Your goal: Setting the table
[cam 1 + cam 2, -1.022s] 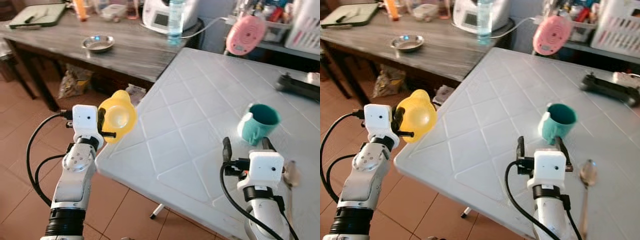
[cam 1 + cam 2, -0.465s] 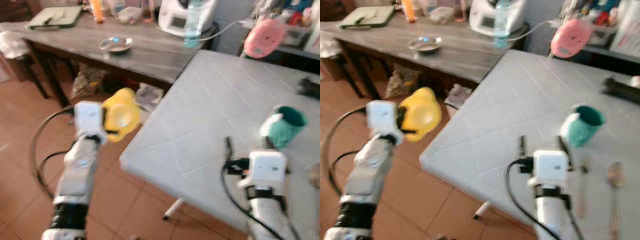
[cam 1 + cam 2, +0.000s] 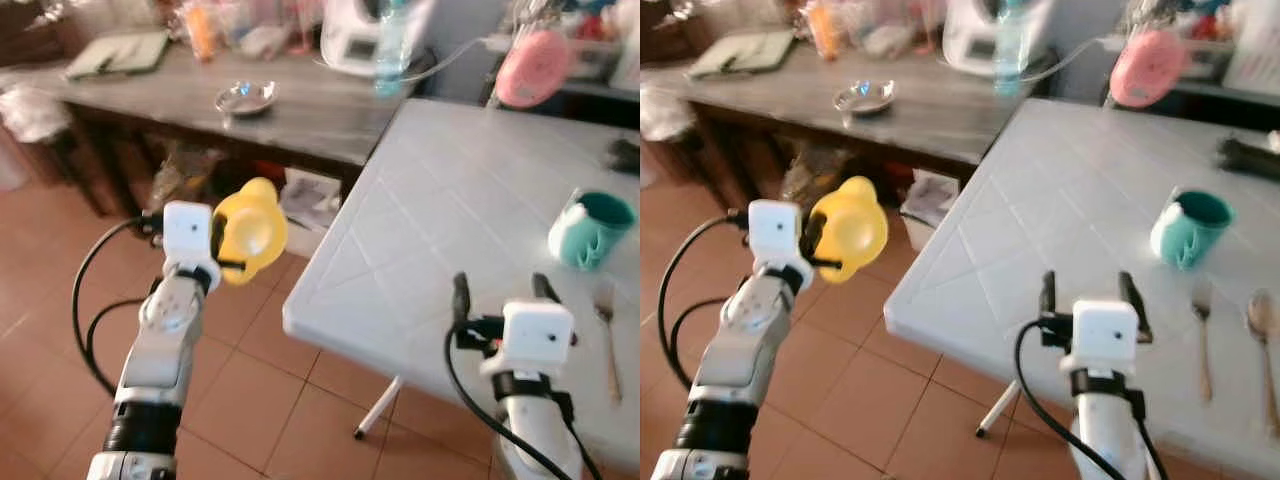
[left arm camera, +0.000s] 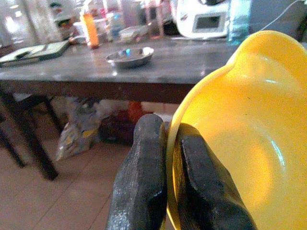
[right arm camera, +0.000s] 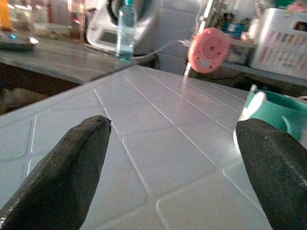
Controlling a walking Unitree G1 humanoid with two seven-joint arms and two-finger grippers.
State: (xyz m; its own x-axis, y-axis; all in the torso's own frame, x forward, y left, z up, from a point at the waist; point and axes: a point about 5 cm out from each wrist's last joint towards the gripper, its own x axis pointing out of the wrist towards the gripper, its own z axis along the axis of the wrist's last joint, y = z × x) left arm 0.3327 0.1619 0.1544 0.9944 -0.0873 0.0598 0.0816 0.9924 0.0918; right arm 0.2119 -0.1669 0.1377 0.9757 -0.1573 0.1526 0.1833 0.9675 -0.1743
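Two black fingers of the left gripper (image 4: pixel 165 184) are clamped on a yellow bowl (image 3: pixel 248 230), held off the white table (image 3: pixel 470 210). The right gripper (image 3: pixel 1090 293) is spread wide before a teal mug (image 3: pixel 1189 227), with fork (image 3: pixel 1202 335) and spoon (image 3: pixel 1264 345) laid beside

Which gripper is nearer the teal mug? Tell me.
Right. The right gripper hovers open over the white table, just short of the teal mug; the left gripper holds a yellow bowl off the table's edge.

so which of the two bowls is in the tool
The yellow bowl, pinched by its rim in the left tool; the metal bowl sits on the dark wooden table.
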